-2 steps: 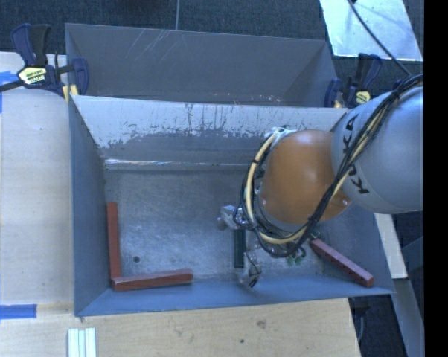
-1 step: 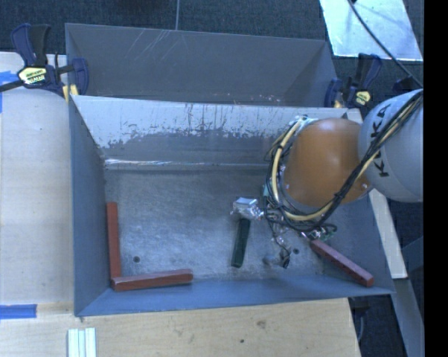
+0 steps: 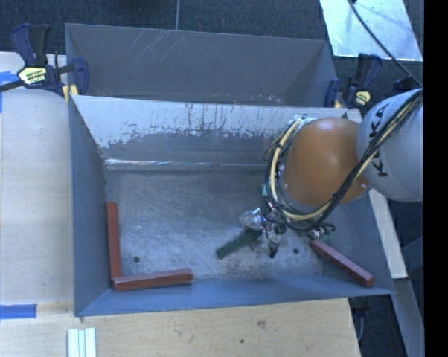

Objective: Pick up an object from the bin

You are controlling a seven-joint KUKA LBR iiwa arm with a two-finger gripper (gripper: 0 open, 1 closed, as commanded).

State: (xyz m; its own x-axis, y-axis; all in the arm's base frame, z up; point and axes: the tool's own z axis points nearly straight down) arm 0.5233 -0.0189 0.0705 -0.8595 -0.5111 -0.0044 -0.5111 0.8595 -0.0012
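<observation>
**A:** Where is the thing nearest the hand (image 3: 272, 238), and how does it lie?

**B:** It is a dark green stick-like piece (image 3: 237, 245), flat on the floor of the bin (image 3: 86, 222), right of the middle and towards the near wall. Its long axis runs on a slant. The nearer end points to the near left, and the farther end runs up to the right until it meets the hand.

**A:** Has the hand got hold of it?

**B:** I cannot tell. The hand is down low at that farther end, but the arm's orange cover (image 3: 321, 162) and its looped cables (image 3: 282, 199) hang over it. How far open the hand is does not show, nor whether the piece is gripped.

**A:** What room is there around it?

**B:** A narrow band of bare floor lies between the piece and the near wall. To the left the floor is open and grey well past the middle. Behind it the floor stays bare up to the sloping, scratched far wall.

**A:** What else lies about?

**B:** A red-brown L-shaped strip (image 3: 151, 280) sits in the near left corner, one leg along the near wall and the other up the left wall, well apart from the piece. A red-brown bar (image 3: 341, 263) lies on a slant at the near right, just beside the hand and under the arm. A small pale shiny bit (image 3: 251, 218) shows just left of the hand, on the far side of the piece. I cannot tell whether it is loose or part of the robot.
</observation>
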